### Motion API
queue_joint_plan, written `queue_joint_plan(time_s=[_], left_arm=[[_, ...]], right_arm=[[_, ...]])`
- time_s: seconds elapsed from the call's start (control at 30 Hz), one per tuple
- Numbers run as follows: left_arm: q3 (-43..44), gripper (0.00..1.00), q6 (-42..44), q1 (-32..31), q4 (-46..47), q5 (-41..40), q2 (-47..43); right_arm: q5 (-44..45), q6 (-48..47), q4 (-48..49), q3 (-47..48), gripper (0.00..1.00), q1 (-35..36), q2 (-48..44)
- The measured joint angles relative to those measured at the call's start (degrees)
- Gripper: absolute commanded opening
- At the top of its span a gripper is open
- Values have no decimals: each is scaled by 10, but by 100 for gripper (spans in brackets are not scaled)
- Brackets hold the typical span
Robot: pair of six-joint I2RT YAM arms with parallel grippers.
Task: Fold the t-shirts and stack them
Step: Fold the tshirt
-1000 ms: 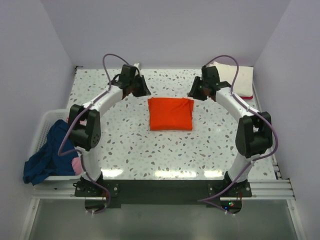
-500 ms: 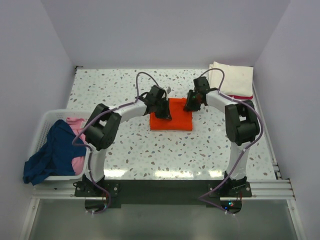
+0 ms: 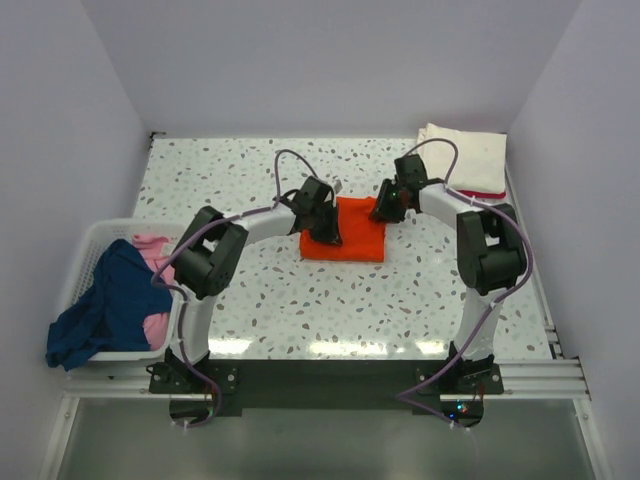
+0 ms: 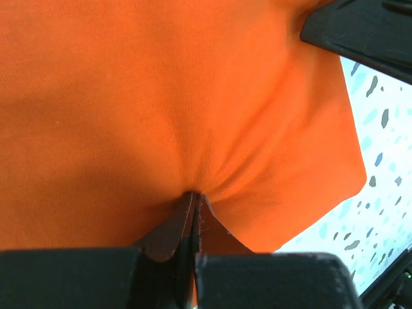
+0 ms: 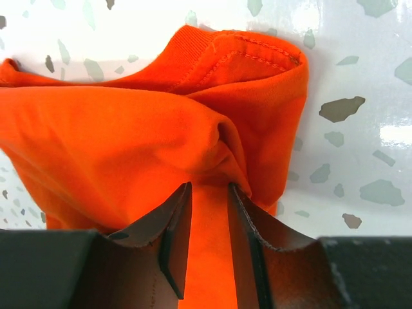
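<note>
The bright orange t-shirt [image 3: 350, 240], soft cloth already folded into a compact, nearly square pad, lies flat in the middle of the speckled white terrazzo-look tabletop [image 3: 260, 290], a little towards the far side. Both arms reach in over it from either side. The left gripper [image 4: 195, 196] sits at the pad's left part, its jaws pressed tight together on a small pinch of the top layer, with creases fanning out from the tips. The right gripper [image 5: 209, 190] is at the far right corner, by the ribbed collar edge, its jaws partly closed with a thick bunched fold of the orange cloth just beyond their tips. So the shirt lies directly between and under the two grippers, held only by the left one, with neither edge visibly lifted clear in the overhead view. Beyond it, at the far right corner of the table, a folded cream-white t-shirt [image 3: 465, 158] rests on a folded red t-shirt [image 3: 485, 192] of which only an edge shows. That stack lies to the right of and farther back than the orange pad, on the right arm's side, so the carry likely goes that way with the right arm leading. Well apart on the left, a white slatted plastic basket [image 3: 95, 238] holds a crumpled navy blue t-shirt [image 3: 100, 305] and a pink t-shirt [image 3: 150, 250], unfolded.
</note>
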Motion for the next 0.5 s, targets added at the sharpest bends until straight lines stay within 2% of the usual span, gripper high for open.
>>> queue_joint_plan(time_s=[0.17,0.5], left_arm=[[5,4,3,-1,-7,-1,-4],[14,4,3,-15,-1,12,-19]], right_arm=[[-14,6,-1,10,33,-1,-5],[-46,23,9,34,32,-2,8]])
